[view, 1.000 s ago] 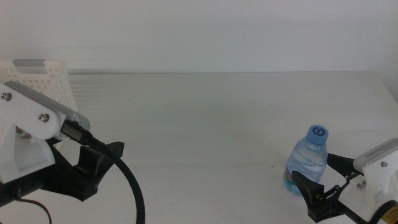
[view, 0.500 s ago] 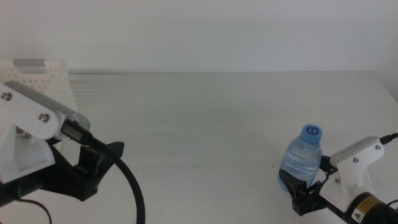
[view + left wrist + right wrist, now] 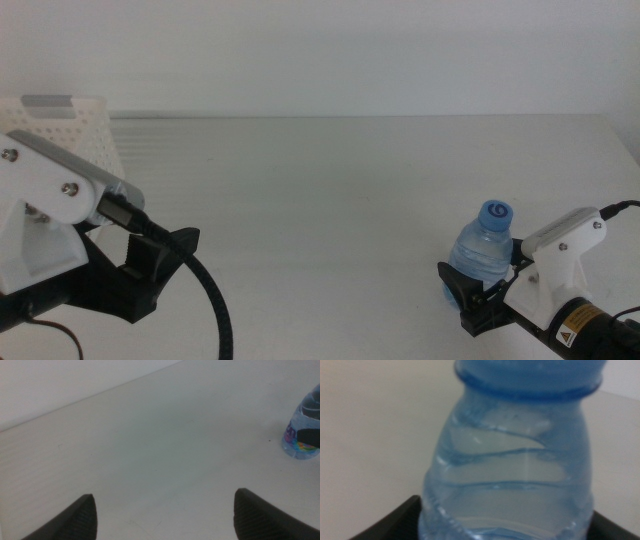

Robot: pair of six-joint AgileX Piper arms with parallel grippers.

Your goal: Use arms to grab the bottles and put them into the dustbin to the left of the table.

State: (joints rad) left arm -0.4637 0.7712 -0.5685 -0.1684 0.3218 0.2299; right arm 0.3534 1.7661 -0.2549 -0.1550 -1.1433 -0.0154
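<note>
The dustbin (image 3: pixel 70 128) is sitting at the table's (image 3: pixel 340 190) far left. The left gripper (image 3: pixel 162 512) is waiting high beside it, jaws spread. The right gripper (image 3: pixel 478 296) is reaching in low, pinching the water bottle (image 3: pixel 482 258) at the near right.

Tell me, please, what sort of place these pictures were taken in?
Probably a lab bench set up for robot trials: a plain white table against a bare wall, a perforated white dustbin at its left edge, and only a water bottle out, flanked by the right gripper. The left gripper waits, open.
</note>
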